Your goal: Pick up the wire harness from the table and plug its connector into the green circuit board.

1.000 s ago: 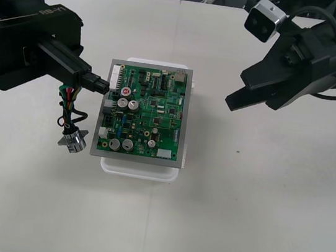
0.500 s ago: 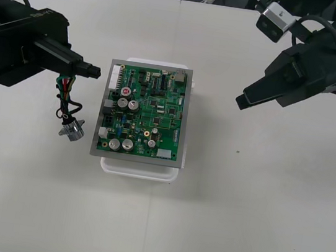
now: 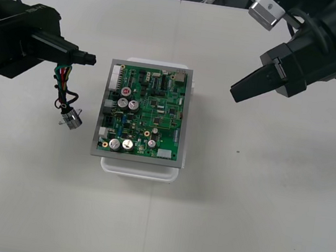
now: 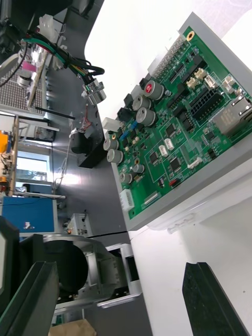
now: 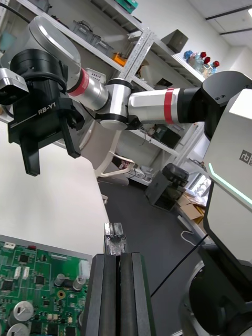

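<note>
**Wire harness (image 3: 65,85) held by the left gripper (image 3: 81,57), beside the green board (image 3: 145,113).**
The left gripper's fingers were clamped on the black plug (image 3: 90,59), and the wires drooped beneath them to the metal socket (image 3: 71,118). The board, on its white base (image 3: 140,170), sat just ahead of the fingertips, apart from the plug. Across the board, the right gripper (image 3: 240,93) hovered over the table (image 3: 256,213), fingers (image 4: 207,299) spread wide.

The table (image 3: 254,226) looks matt, the green circuit board (image 3: 148,114) glossy, the socket (image 3: 71,118) of the harness (image 3: 65,84) shiny metal.

Light table (image 3: 235,223), white base (image 3: 139,169) — green board (image 3: 145,113) atop
</note>
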